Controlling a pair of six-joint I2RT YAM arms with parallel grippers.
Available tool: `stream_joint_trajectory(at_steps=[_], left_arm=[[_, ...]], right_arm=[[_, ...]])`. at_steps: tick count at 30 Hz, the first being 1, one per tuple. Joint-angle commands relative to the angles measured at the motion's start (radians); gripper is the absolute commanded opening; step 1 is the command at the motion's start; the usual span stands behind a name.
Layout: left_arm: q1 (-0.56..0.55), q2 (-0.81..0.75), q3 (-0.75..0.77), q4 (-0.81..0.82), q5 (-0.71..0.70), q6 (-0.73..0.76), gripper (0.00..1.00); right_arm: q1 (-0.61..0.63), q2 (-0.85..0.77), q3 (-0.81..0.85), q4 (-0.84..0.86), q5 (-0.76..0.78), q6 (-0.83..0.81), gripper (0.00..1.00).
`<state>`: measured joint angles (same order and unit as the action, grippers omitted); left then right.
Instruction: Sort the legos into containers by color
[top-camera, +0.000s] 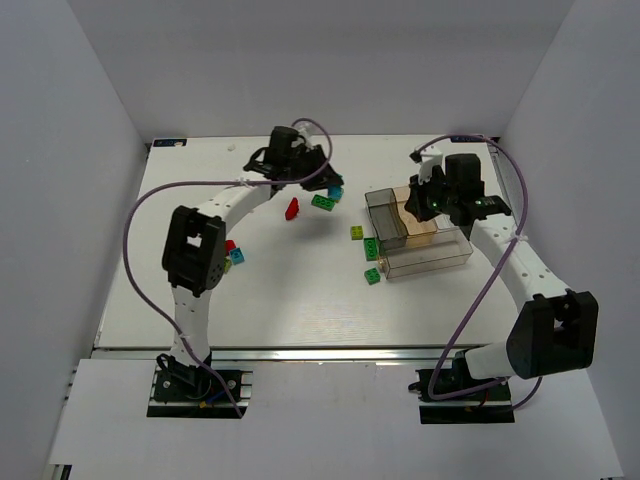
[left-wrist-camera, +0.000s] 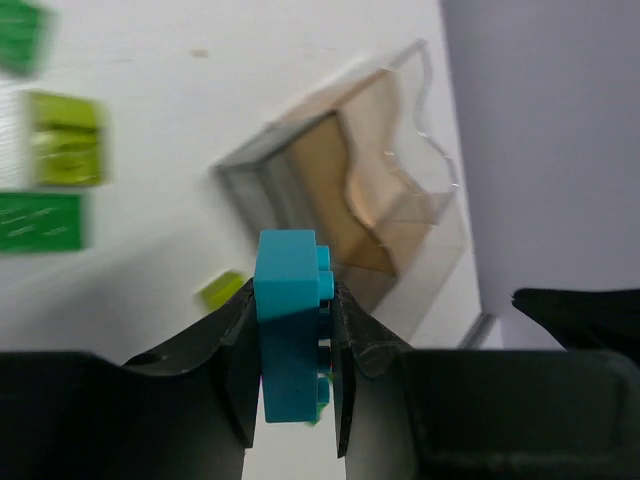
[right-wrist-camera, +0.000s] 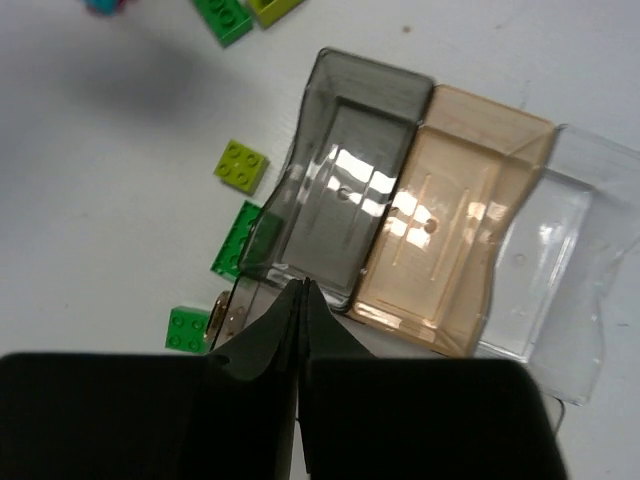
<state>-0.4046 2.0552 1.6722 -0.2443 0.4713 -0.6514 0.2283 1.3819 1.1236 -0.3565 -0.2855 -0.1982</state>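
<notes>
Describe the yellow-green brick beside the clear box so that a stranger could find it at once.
Look for the clear divided box on the right half of the white table. Three small bricks lie along its smoky-grey left side. The yellow-green brick is the uppermost of them in the top view, pale with four studs; the two green bricks below it are darker.

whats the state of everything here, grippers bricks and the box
left gripper, shut on light blue brick
right gripper, shut, empty, over the box
box, upright, all three compartments empty
red brick, loose on the table
green bricks, loose on the table beside the box, unsorted
</notes>
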Motion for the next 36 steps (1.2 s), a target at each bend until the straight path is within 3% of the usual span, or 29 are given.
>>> stream_joint_trajectory(at_steps=[1, 8, 13, 16, 17, 21, 27, 30, 33, 34, 36], left_arm=[[-0.079, 0.083, 0.108, 0.043, 0.11, -0.05, 0.0], [-0.174, 0.207, 0.241, 0.109, 0.083, -0.185, 0.02], [-0.226, 0.256, 0.262, 0.128, -0.002, -0.246, 0.1], [-0.235, 0.276, 0.277, 0.126, -0.045, -0.275, 0.24], [-0.235, 0.286, 0.281, 0.123, -0.049, -0.278, 0.35], [-0.235, 0.28, 0.287, 0.122, -0.063, -0.289, 0.59], [-0.235, 0.231, 0.291, 0.115, -0.077, -0.28, 0.66], [-0.224, 0.185, 0.287, 0.083, -0.108, -0.255, 0.61], [-0.194, 0.091, 0.206, 0.01, -0.207, -0.215, 0.3], [-0.185, -0.009, 0.164, -0.036, -0.255, -0.185, 0.13], [-0.151, -0.125, 0.017, -0.075, -0.386, -0.134, 0.01]], right_arm=[[-0.029, -0.017, 0.079, 0.063, 0.075, 0.12, 0.0], [-0.057, -0.047, 0.062, 0.062, 0.049, 0.126, 0.0], [-0.064, -0.079, 0.033, 0.062, 0.02, 0.1, 0.0], [-0.063, -0.092, 0.024, 0.059, 0.002, 0.08, 0.02], [-0.06, -0.095, 0.018, 0.057, -0.001, 0.069, 0.03], [-0.061, -0.099, 0.005, 0.048, -0.041, 0.054, 0.13], [-0.053, -0.101, 0.005, 0.001, -0.217, -0.026, 0.35], [-0.052, -0.099, 0.013, -0.024, -0.35, -0.087, 0.42], [-0.047, -0.106, 0.018, -0.036, -0.474, -0.141, 0.35], [-0.038, -0.107, 0.015, -0.036, -0.5, -0.183, 0.3], [-0.023, -0.092, 0.008, -0.054, -0.556, -0.227, 0.21]])
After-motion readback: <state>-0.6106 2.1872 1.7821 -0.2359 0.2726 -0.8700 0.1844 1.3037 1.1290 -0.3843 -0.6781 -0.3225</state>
